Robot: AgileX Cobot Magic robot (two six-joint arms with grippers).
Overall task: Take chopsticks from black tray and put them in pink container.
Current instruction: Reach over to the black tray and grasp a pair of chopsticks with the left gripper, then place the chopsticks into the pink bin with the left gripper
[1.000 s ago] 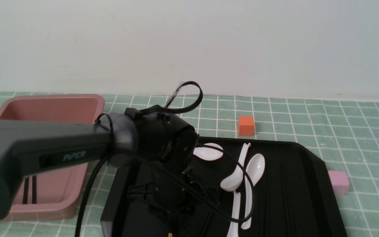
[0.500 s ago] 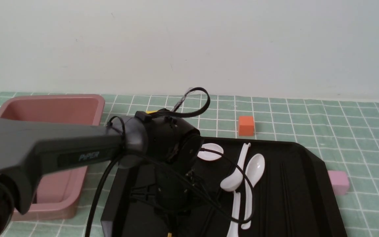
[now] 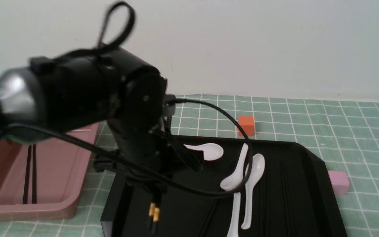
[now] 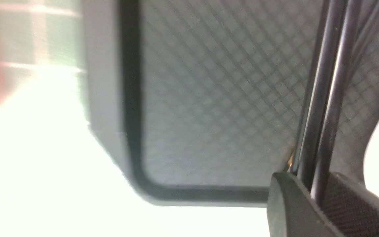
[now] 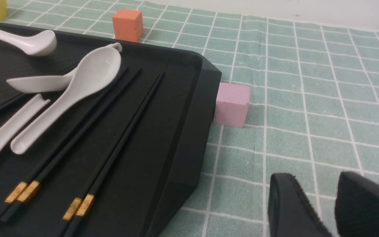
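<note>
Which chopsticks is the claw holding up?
The pair with yellow tips hanging from the left claw above the black tray. Other pairs lie flat: three in the tray, one in the pink container.

Black tray [image 3: 311,171]; pink container [image 3: 61,171]; white spoons [image 3: 239,171]

Left arm [image 3: 77,89] glossy black, grey collar, looped black cables.

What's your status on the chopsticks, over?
Left gripper shut on chopsticks, lifted above black tray. Right gripper idle, nothing between its jaws. Pink container off to the left, path clear.
</note>
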